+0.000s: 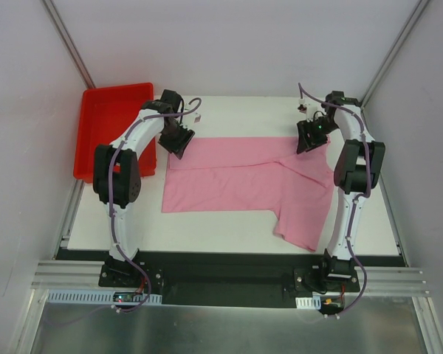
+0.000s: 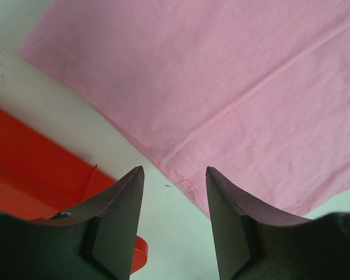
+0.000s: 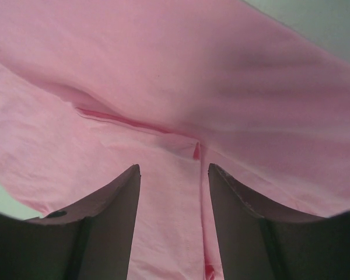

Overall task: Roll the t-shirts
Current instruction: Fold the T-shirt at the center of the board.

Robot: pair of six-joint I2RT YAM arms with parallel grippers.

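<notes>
The light-pink t-shirt (image 1: pixel 236 181) lies flat on the white table, folded lengthwise, with one part hanging toward the front right. My left gripper (image 1: pixel 179 141) is open and empty at the shirt's far left corner; in the left wrist view its open fingers (image 2: pixel 125 204) straddle bare table beside the shirt's hemmed edge (image 2: pixel 181 175). My right gripper (image 1: pixel 310 140) is open over the shirt's far right part; in the right wrist view pink cloth (image 3: pixel 169 221) with a seam and fold lies between its fingers (image 3: pixel 233 210), not pinched.
A red plastic tray (image 1: pixel 114 129) stands at the far left, touching the table's left side; its rim shows in the left wrist view (image 2: pixel 35 169). Grey walls enclose the table.
</notes>
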